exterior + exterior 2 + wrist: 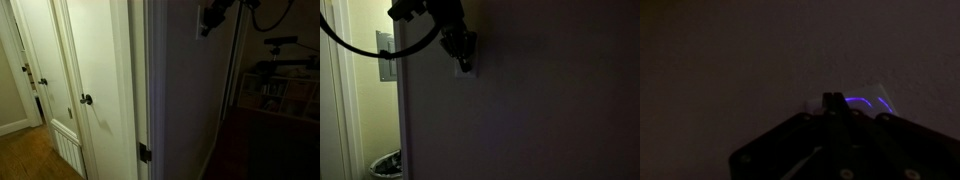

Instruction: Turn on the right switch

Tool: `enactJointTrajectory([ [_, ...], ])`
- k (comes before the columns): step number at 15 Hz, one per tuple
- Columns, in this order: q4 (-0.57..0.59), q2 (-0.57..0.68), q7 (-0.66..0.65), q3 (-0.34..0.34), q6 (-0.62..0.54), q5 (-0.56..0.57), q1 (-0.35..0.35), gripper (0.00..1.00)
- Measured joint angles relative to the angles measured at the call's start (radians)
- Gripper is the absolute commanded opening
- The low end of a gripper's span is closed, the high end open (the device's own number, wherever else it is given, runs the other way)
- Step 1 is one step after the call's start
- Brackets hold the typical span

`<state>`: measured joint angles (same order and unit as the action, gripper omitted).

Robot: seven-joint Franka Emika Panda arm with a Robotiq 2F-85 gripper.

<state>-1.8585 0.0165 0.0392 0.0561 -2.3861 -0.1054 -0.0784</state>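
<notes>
The room is dark. In the wrist view a pale wall plate (862,101) with purple glints lies right beyond my fingertips; its separate switches cannot be told apart. My gripper (832,101) is shut and empty, its fingers joined into one narrow tip at the plate's left part. In an exterior view my gripper (465,62) points at the dark wall, with a small pale bit of the plate (469,73) showing under its tip. In the other one my gripper (210,20) is high up against the dark wall. Contact with the plate cannot be told.
White doors with dark round knobs (87,99) stand beside the wall. A grey plate (385,55) hangs on a lit wall past the corner, with a bin (386,163) below. Shelves and gear (285,85) stand on the far side. A black cable (360,45) trails from the arm.
</notes>
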Motion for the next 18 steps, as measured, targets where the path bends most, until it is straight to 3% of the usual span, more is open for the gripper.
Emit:
enactJointTrajectory([
  [18, 0.031, -0.009, 0.000, -0.001, 0.029, -0.017, 0.000, 0.05],
])
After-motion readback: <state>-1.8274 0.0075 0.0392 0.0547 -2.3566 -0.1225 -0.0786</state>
